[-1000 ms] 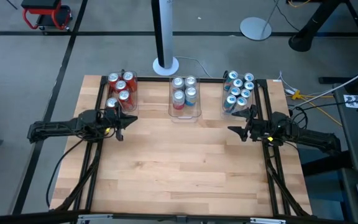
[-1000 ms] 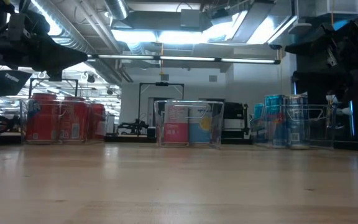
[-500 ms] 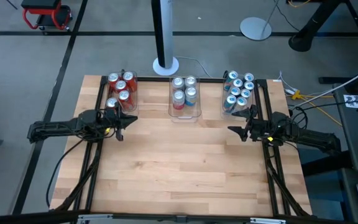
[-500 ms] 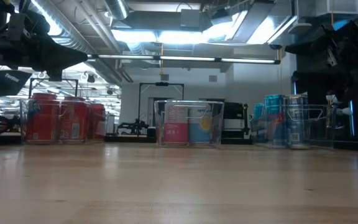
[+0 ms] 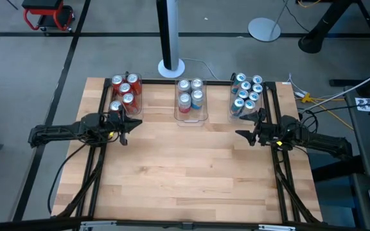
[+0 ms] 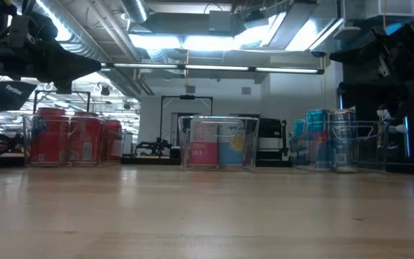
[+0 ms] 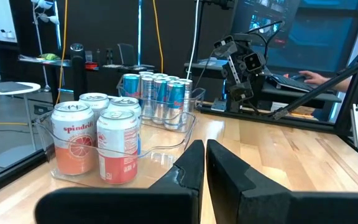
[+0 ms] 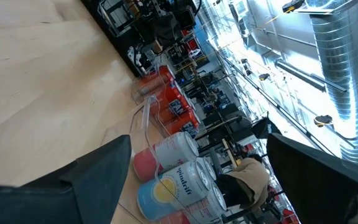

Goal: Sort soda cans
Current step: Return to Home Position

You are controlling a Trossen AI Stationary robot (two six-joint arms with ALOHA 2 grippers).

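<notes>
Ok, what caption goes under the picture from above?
Soda cans sorted into three clear bins; left tool and right tool hover empty nearby.

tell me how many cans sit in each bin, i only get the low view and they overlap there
Observer: The high view shows five red cans in the left bin, four mixed cans in the middle bin, and about eight teal cans in the right bin.
Operator: are either jaws gripping anything
Observer: No. The wrist views show the left gripper with its jaws nearly closed on nothing, and the right gripper with its jaws wide open and empty.
</notes>
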